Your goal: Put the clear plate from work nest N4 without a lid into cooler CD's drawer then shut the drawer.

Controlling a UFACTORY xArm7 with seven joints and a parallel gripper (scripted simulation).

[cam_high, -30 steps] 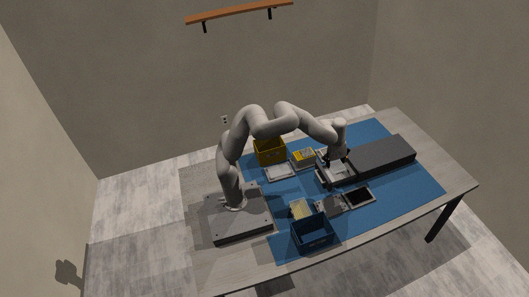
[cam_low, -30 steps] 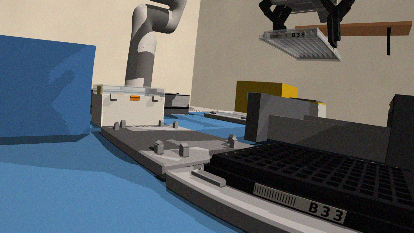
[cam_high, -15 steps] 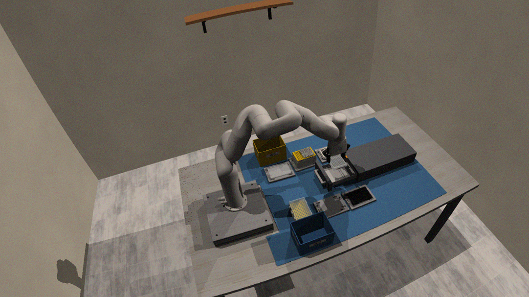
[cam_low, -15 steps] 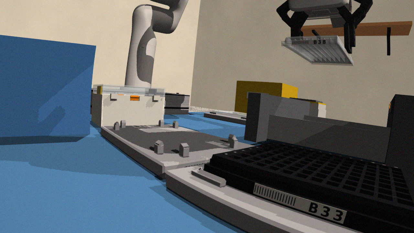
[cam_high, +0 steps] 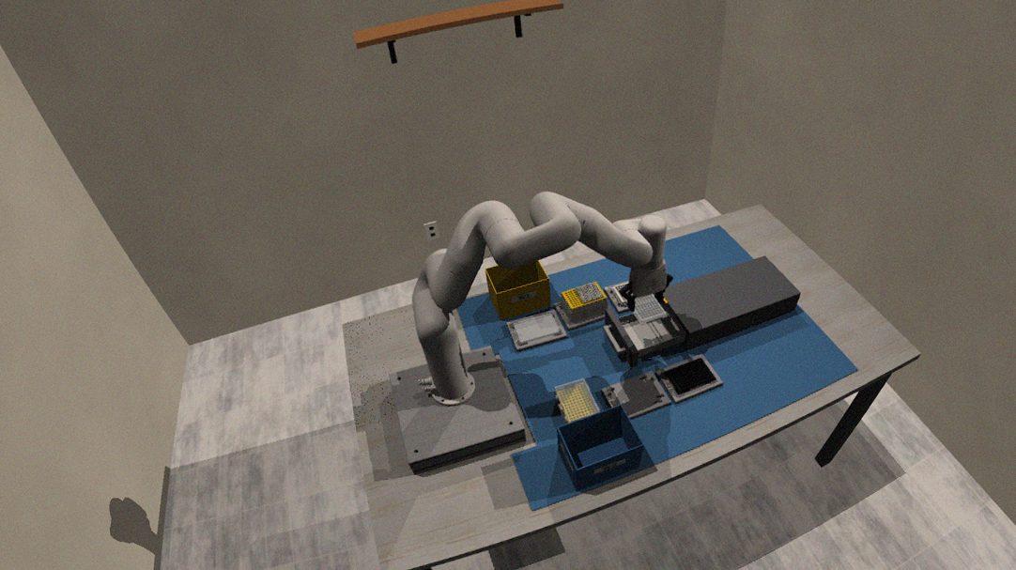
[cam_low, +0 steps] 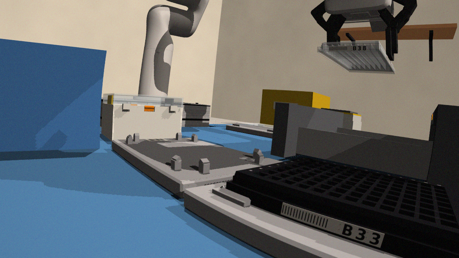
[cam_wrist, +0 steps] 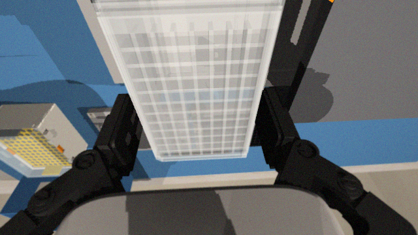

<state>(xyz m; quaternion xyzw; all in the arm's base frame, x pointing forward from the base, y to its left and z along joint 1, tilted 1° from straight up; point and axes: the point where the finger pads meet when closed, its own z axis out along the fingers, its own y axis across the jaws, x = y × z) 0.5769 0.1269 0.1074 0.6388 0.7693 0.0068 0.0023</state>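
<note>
Plate [cam_wrist: 196, 81]: clear, glossy plastic, gridded. Gripper fingers: matt black plastic. Mat [cam_high: 758, 375]: smooth blue. Table [cam_high: 451, 517]: grey wood grain. Cooler [cam_high: 737, 297]: matt dark grey.
</note>
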